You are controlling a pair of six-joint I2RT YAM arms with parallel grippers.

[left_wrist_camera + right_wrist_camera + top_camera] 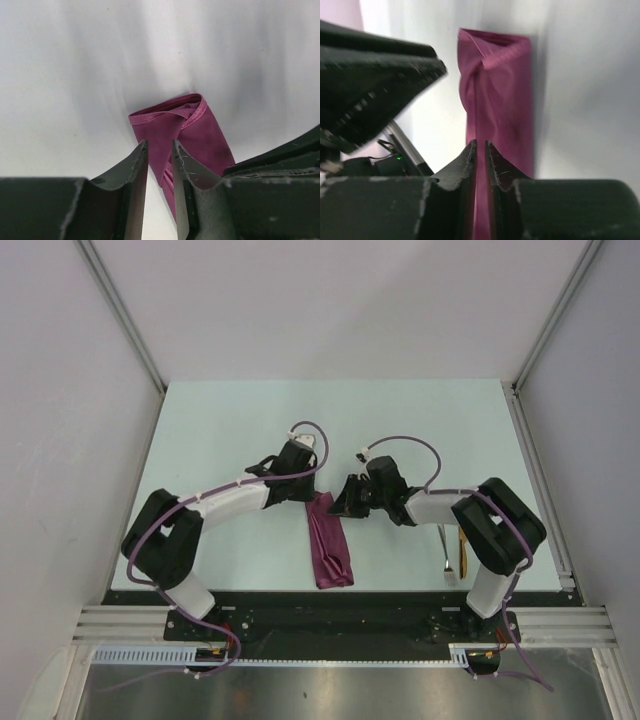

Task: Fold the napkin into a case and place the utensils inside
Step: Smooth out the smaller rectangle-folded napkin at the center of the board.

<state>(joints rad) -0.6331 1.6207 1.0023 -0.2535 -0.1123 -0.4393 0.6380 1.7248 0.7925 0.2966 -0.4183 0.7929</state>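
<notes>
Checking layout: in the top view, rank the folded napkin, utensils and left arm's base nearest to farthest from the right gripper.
From the right gripper:
1. folded napkin, at its fingertips, centre.
2. utensils, near right edge.
3. left arm's base, near left.

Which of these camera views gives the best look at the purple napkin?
The top external view: there nearly the whole napkin shows, as one long folded strip. The left wrist view catches only one end beyond its fingers; the right wrist view shows more length, but blurred and partly hidden by fingers.
</notes>
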